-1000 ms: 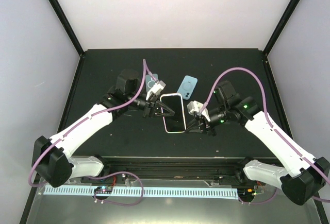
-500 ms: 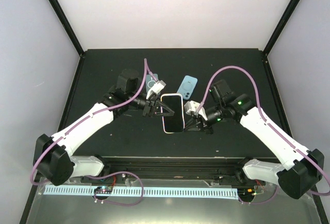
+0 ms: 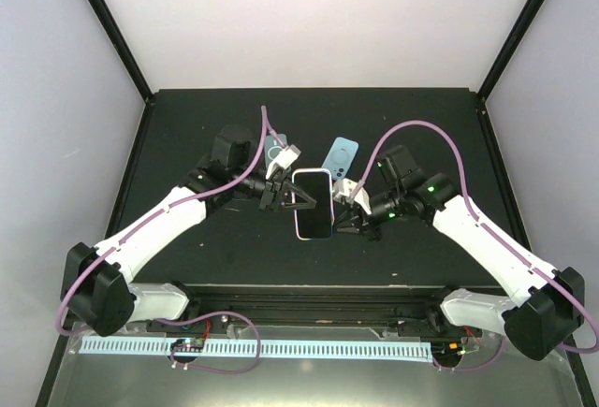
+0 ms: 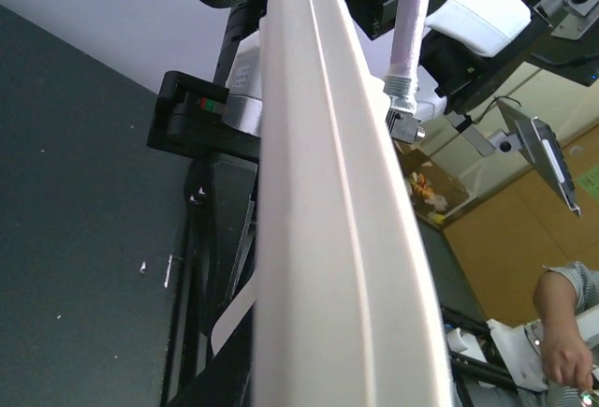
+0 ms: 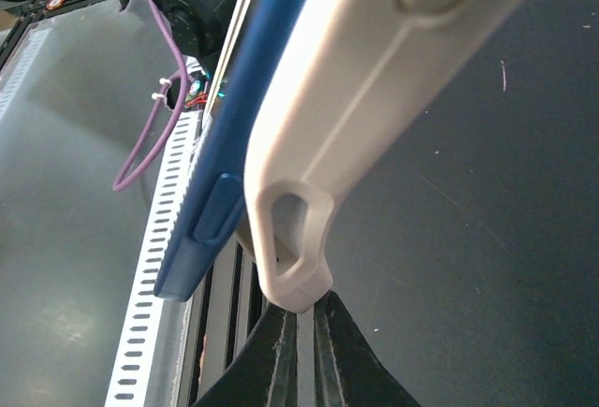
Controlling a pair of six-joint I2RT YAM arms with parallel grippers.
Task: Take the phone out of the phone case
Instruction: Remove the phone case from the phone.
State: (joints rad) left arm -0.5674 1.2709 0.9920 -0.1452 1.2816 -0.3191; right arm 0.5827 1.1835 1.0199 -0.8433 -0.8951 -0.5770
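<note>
1. Since a second ago, the right gripper (image 3: 344, 214) has been brought leftward against the right side of the phone case (image 3: 314, 236), its jaws drawn together on the way. The case has been shifted slightly left with it.
2. Left gripper (image 3: 286, 199): noted at the left long edge of the case and judged closed on it. Its fingers are not shown in its own wrist view, which is filled by the case's cream edge (image 4: 337, 220).
3. Phone (image 3: 314, 203): held raised over the dark table (image 3: 187, 126) between the two arms, screen up. Its long axis runs from the near side to the far side, with a slight tilt. Most of it is judged to be seated in the case. In the right wrist view its blue side (image 5: 225, 145) is seen parted from the cream case at one corner.
4. Right fingertips (image 5: 281, 351): pressed together with nothing seen between them, just under the case's near right corner. Whether that corner is actually touched cannot be settled.
5. Relation noted: the case lies directly left of the right gripper, which is the nearer to the loosened corner. The left grip is judged to serve as the anchor. The coming move is judged to be a peel of that corner across the short axis, away from the phone.
</note>
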